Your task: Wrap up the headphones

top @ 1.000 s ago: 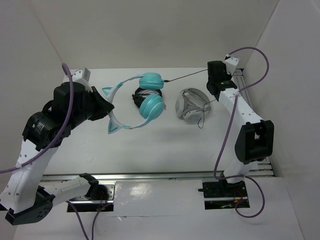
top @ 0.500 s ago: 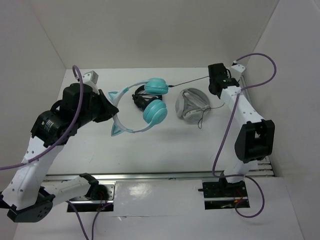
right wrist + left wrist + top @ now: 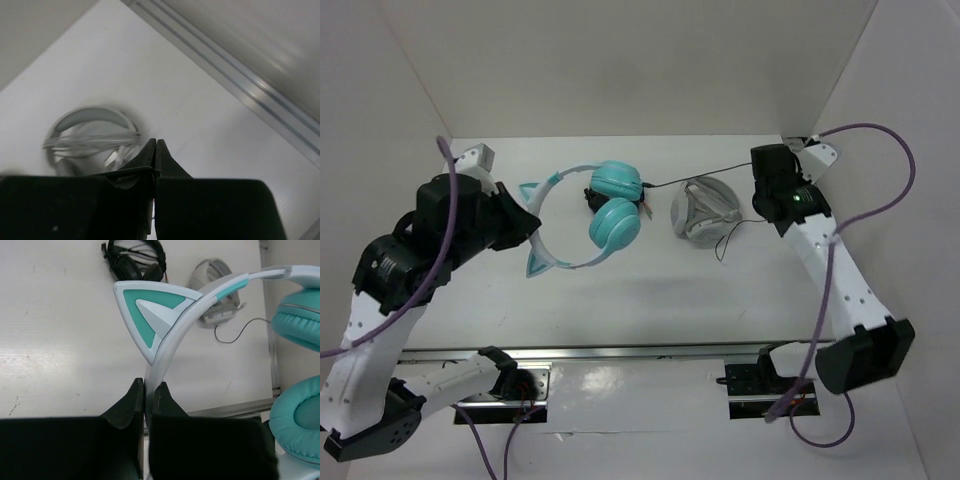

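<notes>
The teal headphones, with a pale headband and two cat ears, hang in the air above the table's back left. My left gripper is shut on the headband, just below one cat ear. Both teal ear cups show at the right edge of the left wrist view. The thin black cable runs rightward from the ear cups, nearly taut, to my right gripper. My right gripper is shut, and the cable lies across its left finger.
The smaller black headphones lie on the table under the teal ear cups and show in the left wrist view. The grey-white headphones, with a wound-up cable, lie in the middle right and show in the right wrist view. White walls enclose the table.
My left arm has carried the headphones a little left and toward me. My right arm has swung out to the right, its gripper moving slightly right, and still holds the cable.
</notes>
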`<control>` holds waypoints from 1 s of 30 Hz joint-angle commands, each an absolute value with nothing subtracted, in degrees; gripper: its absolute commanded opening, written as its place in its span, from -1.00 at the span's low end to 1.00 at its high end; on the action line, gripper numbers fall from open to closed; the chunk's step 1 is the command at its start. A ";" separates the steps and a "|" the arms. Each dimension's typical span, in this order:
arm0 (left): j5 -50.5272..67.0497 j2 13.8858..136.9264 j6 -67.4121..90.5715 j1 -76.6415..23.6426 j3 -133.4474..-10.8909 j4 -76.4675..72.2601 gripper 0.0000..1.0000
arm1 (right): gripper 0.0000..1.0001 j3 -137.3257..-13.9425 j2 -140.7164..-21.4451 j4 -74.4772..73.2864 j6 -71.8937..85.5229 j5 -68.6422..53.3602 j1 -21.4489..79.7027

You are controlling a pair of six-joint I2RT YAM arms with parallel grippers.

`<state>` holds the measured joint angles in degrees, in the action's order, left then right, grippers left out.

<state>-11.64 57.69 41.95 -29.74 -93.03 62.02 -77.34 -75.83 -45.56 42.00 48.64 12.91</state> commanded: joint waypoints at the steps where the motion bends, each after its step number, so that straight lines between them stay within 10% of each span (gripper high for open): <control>1: -13.72 52.56 42.89 -28.92 -100.80 60.12 -1.00 | -1.00 -74.10 -68.22 -36.41 34.31 45.02 13.36; 17: -4.13 55.12 49.56 -28.92 -114.54 59.60 -1.00 | -0.88 -56.52 -60.20 5.87 15.13 -0.93 44.46; 30: -12.30 49.66 62.56 -28.92 -108.46 56.60 -1.00 | -0.82 -53.79 -77.69 19.86 14.32 1.85 51.67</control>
